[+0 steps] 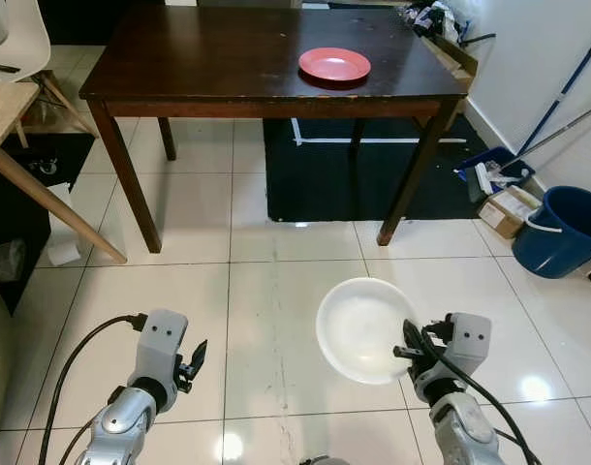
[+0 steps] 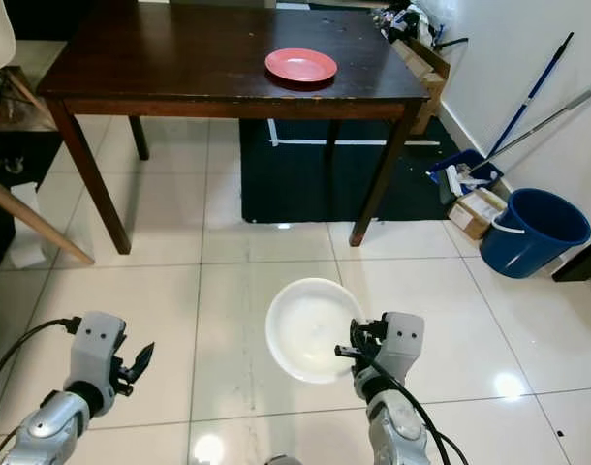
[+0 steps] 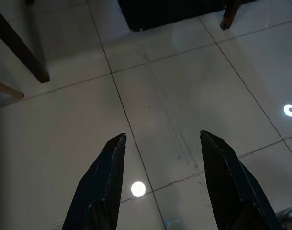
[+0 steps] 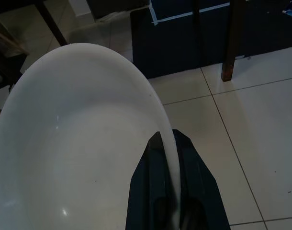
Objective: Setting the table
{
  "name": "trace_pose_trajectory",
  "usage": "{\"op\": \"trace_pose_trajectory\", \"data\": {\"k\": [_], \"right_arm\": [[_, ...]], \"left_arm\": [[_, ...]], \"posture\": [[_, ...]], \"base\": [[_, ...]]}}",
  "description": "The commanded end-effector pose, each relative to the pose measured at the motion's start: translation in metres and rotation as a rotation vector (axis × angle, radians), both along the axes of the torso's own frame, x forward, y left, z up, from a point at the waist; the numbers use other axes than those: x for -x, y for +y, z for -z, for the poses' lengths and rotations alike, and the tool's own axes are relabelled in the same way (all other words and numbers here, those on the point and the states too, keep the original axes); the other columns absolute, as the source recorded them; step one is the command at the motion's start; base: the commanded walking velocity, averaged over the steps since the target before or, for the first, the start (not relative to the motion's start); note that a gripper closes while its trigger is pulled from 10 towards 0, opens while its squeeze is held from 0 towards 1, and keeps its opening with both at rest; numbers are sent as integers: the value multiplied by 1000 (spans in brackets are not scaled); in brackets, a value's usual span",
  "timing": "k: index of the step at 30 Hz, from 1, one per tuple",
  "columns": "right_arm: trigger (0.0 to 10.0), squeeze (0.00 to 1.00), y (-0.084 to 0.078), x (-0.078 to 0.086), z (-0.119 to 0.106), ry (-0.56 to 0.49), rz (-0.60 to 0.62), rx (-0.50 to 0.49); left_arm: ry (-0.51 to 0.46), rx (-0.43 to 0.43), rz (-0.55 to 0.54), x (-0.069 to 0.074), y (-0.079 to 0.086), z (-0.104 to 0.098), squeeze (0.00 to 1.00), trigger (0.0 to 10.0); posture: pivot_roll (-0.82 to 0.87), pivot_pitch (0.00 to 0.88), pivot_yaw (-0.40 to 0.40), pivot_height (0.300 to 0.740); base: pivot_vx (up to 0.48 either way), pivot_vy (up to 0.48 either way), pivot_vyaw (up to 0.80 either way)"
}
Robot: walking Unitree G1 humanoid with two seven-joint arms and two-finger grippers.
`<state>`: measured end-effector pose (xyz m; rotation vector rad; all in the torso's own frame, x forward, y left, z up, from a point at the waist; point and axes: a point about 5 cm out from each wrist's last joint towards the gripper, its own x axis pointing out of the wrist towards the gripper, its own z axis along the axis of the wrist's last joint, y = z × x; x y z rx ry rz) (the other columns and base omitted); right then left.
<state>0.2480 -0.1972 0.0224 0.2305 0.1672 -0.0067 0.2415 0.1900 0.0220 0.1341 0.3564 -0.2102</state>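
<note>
White bowl [image 1: 365,329] being held by its rim in the right gripper [image 1: 410,351], fingers pinched on the right edge, one finger [image 4: 194,187] lying outside the wall and the rim running between the two. Bowl hanging above the tiled floor [image 1: 276,291], well short of the dark wooden surface [image 1: 228,58], opening facing up and tilted toward the camera; inside looking bare.

Left gripper [image 1: 193,363] hovering over the floor on the robot's left, carrying nothing, fingers [image 3: 105,177] spread apart with bare tile showing between them.

Red plate [image 1: 334,65] lying flat on the surface toward its right end, near the front edge. Dark rug [image 1: 325,174] lying beneath the right half of the surface, a strip of white tape crossing it.

Blue bucket [image 1: 562,231] standing against the right wall, a cardboard box [image 1: 507,209] just beside it, a blue dustpan [image 1: 489,170] and two long handles [image 1: 557,102] leaning on the wall behind. Pale wooden table edge and slanted leg [image 1: 44,199] intruding at the left, a white chair [image 1: 19,44] standing behind it. Ceiling-light reflections glinting on the tiles near both arms.
</note>
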Motion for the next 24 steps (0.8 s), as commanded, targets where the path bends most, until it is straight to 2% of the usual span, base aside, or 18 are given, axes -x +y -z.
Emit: {"op": "trace_pose_trajectory", "data": {"k": [1, 24], "right_arm": [[10000, 0, -1, 2, 0, -5, 5, 1], [10000, 0, -5, 6, 3, 3, 27, 3]], "left_arm": [[-3, -20, 18, 4, -1, 4, 0, 10000], [-16, -51, 53, 4, -4, 4, 0, 10000]], "posture": [[-132, 8, 24, 740], [-132, 13, 29, 740]], "base": [[289, 0, 0], [450, 0, 0]]}}
